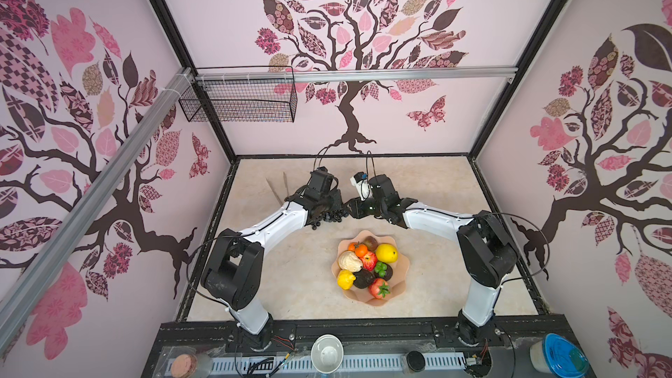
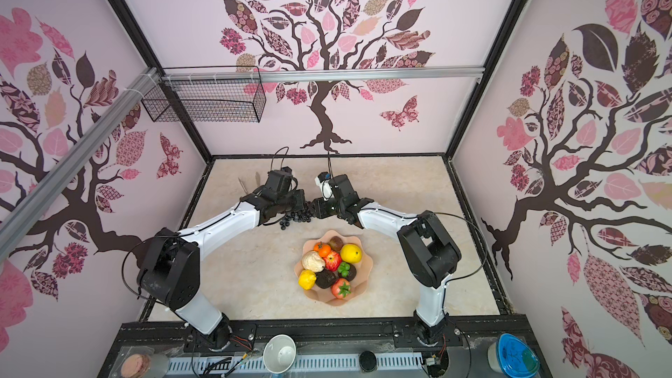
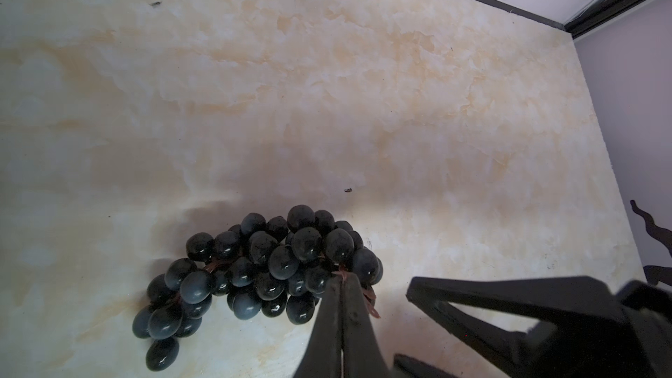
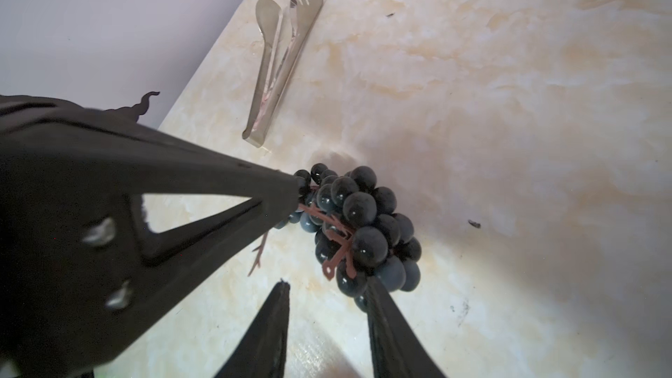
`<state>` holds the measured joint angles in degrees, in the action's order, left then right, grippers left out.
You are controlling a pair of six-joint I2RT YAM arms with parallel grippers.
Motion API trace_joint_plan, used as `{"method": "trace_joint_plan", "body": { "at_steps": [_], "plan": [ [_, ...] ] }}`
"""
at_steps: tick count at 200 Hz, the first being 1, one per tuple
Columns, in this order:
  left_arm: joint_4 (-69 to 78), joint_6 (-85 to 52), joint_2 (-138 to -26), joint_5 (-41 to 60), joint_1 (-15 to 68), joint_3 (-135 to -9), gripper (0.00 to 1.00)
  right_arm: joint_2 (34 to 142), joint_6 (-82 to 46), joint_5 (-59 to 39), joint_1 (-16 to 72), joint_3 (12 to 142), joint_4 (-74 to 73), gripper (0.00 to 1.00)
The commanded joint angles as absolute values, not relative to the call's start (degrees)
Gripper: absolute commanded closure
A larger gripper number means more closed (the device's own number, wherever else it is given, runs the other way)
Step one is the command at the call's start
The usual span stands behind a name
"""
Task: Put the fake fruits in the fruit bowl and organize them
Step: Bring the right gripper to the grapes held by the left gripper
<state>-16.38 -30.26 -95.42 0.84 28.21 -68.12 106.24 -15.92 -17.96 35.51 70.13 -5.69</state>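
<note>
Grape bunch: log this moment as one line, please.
grape bunch: outside fruit bowl | left gripper: shut on stem | right gripper: fingers apart at bunch

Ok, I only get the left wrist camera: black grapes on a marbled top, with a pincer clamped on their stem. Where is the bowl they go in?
Observer: The peach-pink fruit bowl sits nearer the arms' bases than the grape bunch, and it is already piled with fruits.
Visitor: And that black shape beside my pincer?
Observer: That is the right gripper. Its jaws are apart at the bunch's stem end, and it faces the left gripper.
Visitor: Anything else lying around?
Observer: Tongs lie farther back than the grapes, on the left arm's side.
</note>
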Motion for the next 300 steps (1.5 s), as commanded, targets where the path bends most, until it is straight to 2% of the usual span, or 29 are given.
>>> {"method": "trace_joint_plan", "body": {
  "at_steps": [1, 95, 172, 223, 280, 300],
  "plan": [
    [-14.6, -30.7, -94.4, 2.4, 28.2, -66.4, 1.00, 109.0, -13.8, -16.6, 35.5, 73.1, -2.1, 0.65],
    [-14.3, -30.9, -94.9, 3.3, 28.2, -66.3, 1.00, 111.4, -11.4, -13.2, 37.8, 77.4, 1.1, 0.79],
    [-14.2, -30.8, -94.8, 3.0, 28.2, -66.2, 1.00, 112.9, -11.3, -9.3, 38.3, 78.1, 1.3, 0.82],
    [-14.2, -30.7, -94.8, 3.5, 28.2, -66.2, 1.00, 113.9, -11.2, -9.5, 38.5, 79.2, 1.4, 0.88],
    [-14.2, -30.7, -95.1, 3.1, 28.2, -66.0, 1.00, 111.7, -11.3, -8.7, 38.8, 79.0, 2.5, 1.00],
    [-14.3, -30.6, -94.8, 3.2, 28.2, -65.7, 1.00, 109.2, -11.2, -8.0, 38.8, 78.2, 2.7, 1.00]
  ]
}}
